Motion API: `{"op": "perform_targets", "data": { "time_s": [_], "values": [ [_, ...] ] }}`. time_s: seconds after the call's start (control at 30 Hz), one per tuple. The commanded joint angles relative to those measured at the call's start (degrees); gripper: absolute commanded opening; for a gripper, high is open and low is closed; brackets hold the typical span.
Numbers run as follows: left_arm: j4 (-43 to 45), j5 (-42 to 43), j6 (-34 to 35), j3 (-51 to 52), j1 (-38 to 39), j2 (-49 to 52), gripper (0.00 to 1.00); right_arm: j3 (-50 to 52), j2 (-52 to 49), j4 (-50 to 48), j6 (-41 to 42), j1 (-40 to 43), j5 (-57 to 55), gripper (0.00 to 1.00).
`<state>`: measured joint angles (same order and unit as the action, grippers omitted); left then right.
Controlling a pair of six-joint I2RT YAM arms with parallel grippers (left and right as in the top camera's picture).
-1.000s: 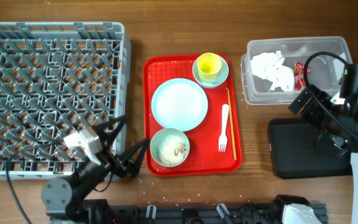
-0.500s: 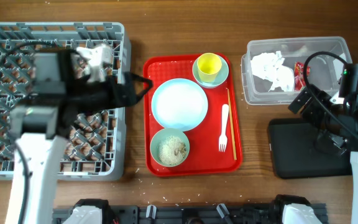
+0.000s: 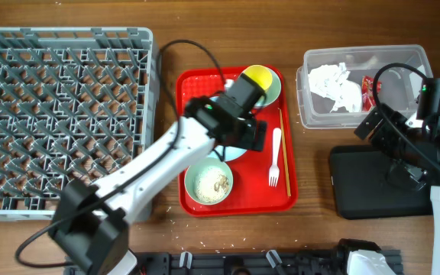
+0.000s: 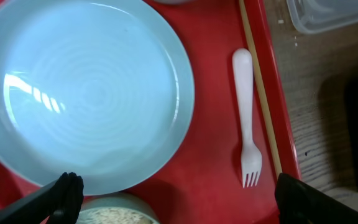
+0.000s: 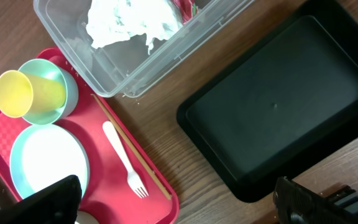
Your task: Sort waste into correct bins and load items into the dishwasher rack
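Light-blue round plate (image 4: 86, 93): it lies flat on the red serving tray (image 4: 213, 168), between the pale-green bowl of rice scraps (image 3: 208, 183) and a second pale-green bowl (image 3: 271, 90) that carries the small yellow cup (image 3: 257, 75).

The left gripper (image 4: 179, 199) now hangs directly over the plate, with its jaws spread wide and nothing held.

This is the change. A second ago I had that arm folded low at the near corner of the large grey pegged dishwasher rack (image 3: 59, 114). Half a second ago it was crossing above the rack. The plate itself has not moved, nor have the white plastic fork (image 4: 246, 118) and the thin wooden stick (image 4: 260, 93) beside it.

The right gripper (image 5: 176, 199) has not moved and is also wide open and empty. It stays over the gap between the clear rectangular plastic tub (image 5: 166, 56) and the shallow black rectangular tray (image 5: 278, 106).

The tub already holds the crumpled white paper napkin (image 3: 334, 84) and the dark-red snack wrapper (image 3: 368, 92). The rack holds nothing.

I judge that the dry waste is sorted and that the rice bowl comes next, not the plate. The rice remains to be emptied. A flat plate offers only its rim to grip, so I expect a later approach to need an edge grasp.
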<state>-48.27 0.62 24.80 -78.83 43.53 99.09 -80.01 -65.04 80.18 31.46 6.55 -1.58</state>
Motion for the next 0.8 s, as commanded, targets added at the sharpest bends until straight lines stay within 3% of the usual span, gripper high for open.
{"op": "perform_targets", "data": {
  "time_s": [0.0, 0.03, 0.07, 0.17, 0.3, 0.37, 0.43, 0.47, 0.53, 0.6, 0.7, 0.77],
  "values": [
    [3.96, -2.54, 0.52, -1.22, 3.23, 4.46, 0.99, -0.13, -0.02, 0.00, 0.46, 0.07, -0.98, 0.99],
    [5.29, -2.93, -2.08, -1.22, 4.02, 5.77, 0.87, -0.13, -0.02, 0.00, 0.46, 0.07, -0.98, 1.00],
    [6.40, -4.85, -3.69, -1.22, 4.81, 7.45, 0.80, -0.13, -0.02, 0.00, 0.44, 0.07, -0.96, 1.00],
    [6.69, -11.30, -3.56, -1.22, 6.36, 10.58, 0.74, -0.13, 0.00, 0.00, 0.44, 0.07, -0.96, 1.00],
    [-0.26, -11.85, -2.51, -2.67, 6.16, 8.70, 0.70, -0.13, -0.02, 0.00, 0.46, 0.07, -0.98, 1.00],
    [-7.17, -11.82, 0.52, -5.27, 5.75, 5.46, 0.70, -0.13, 0.00, 0.00, 0.46, 0.07, -0.98, 1.00],
    [-11.72, -11.13, 3.28, -7.15, 5.70, 2.10, 0.76, -0.13, -0.02, 0.00, 0.44, 0.07, -0.98, 1.00],
    [-14.23, -7.26, 3.34, -7.28, 5.79, -0.85, 0.77, -0.13, -0.02, 0.00, 0.48, 0.07, -0.98, 1.00],
    [-18.49, 0.94, 3.34, -7.28, 5.88, -3.23, 1.00, -0.13, -0.02, 0.00, 0.46, 0.07, -0.98, 1.00],
    [-23.63, 7.56, 3.32, -7.17, 5.99, -3.43, 1.00, -0.13, -0.02, 0.00, 0.46, 0.07, -0.98, 1.00],
    [-26.27, 7.23, 7.58, -3.45, 7.23, -3.28, 1.00, -0.13, -0.02, 0.00, 0.46, 0.07, -0.98, 1.00],
    [-23.52, 7.23, 13.53, 2.56, 7.54, -3.28, 0.89, -0.13, -0.02, 0.00, 0.44, 0.07, -0.96, 1.00]
  ]
}}
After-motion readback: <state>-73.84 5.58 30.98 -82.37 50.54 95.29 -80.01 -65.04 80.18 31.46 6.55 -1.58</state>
